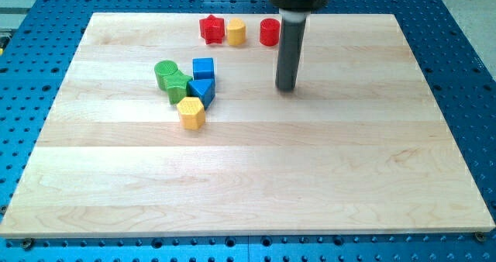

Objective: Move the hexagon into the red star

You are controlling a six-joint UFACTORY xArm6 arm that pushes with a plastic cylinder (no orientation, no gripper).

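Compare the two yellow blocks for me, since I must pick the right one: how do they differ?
The yellow hexagon block lies lower on the board, against the blue triangular block; the yellow rounded block sits near the view's top, touching the red star block. The hexagon shows flat facets; the other looks smoother. Both are yellow and similar in size.

The red star was flanked on the right by a touching yellow block; its left and lower sides were left open on the wooden board.
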